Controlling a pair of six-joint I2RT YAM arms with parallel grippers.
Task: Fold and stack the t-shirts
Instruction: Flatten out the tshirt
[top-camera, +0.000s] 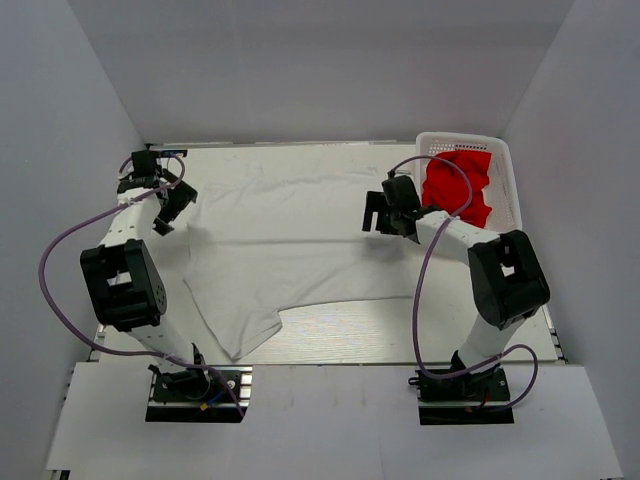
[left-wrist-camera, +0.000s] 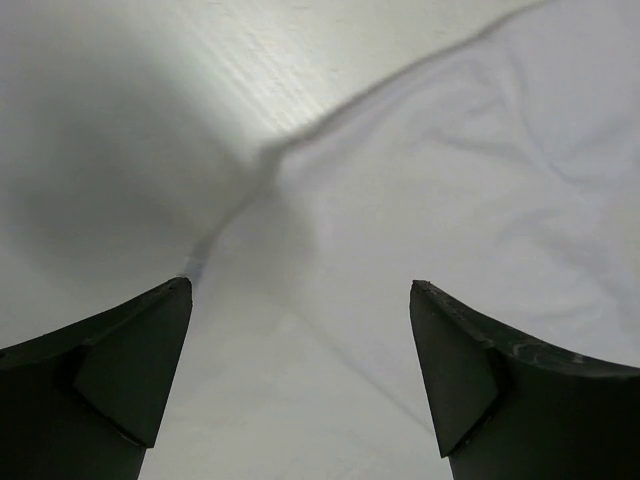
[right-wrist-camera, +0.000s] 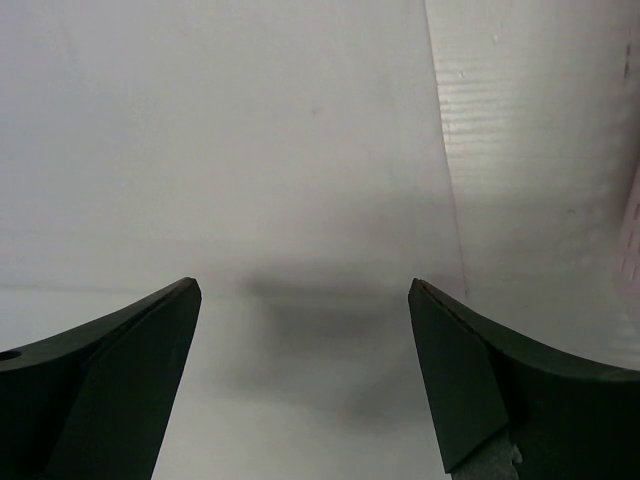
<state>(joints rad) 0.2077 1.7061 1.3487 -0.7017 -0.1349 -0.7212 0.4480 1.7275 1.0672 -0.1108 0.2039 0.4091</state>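
While the white t-shirt (top-camera: 290, 240) lies spread across the table (top-camera: 400, 330), the left gripper (top-camera: 166, 216) hangs wide open and empty over its left edge. The right gripper (top-camera: 376, 216), jaws just as wide with nothing between them, hovers at the shirt's right side. It is beside the white lattice basket (top-camera: 450, 141), which holds the crumpled red t-shirt (top-camera: 460, 185).

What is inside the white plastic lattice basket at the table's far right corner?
A crumpled bright red cloth t-shirt fills most of the white plastic lattice basket. Whether anything lies beneath it, and the basket's floor, cannot be seen: the red cloth covers them.
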